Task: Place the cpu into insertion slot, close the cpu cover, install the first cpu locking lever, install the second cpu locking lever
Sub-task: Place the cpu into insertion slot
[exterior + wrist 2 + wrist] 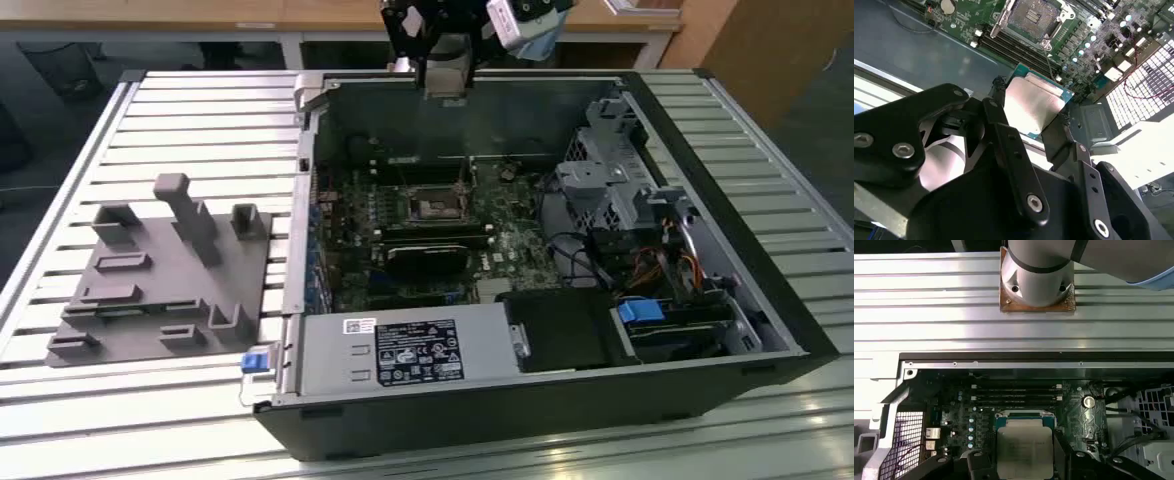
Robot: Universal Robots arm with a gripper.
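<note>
One gripper [1031, 107] is clenched on the one cpu [1036, 97], a flat square chip with a dull silver top and green rim, held over the far side of the open computer case [534, 415]. The one insertion slot [1033, 17] sits uncovered on the green board.

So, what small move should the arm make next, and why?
Probably ease down toward the insertion slot: the jaws are shut on the cpu, which hangs well above the motherboard, and the slot looks empty.

The cpu [1034, 105] — dull silvery metal; table [187, 110] — glossy ribbed metal.
</note>
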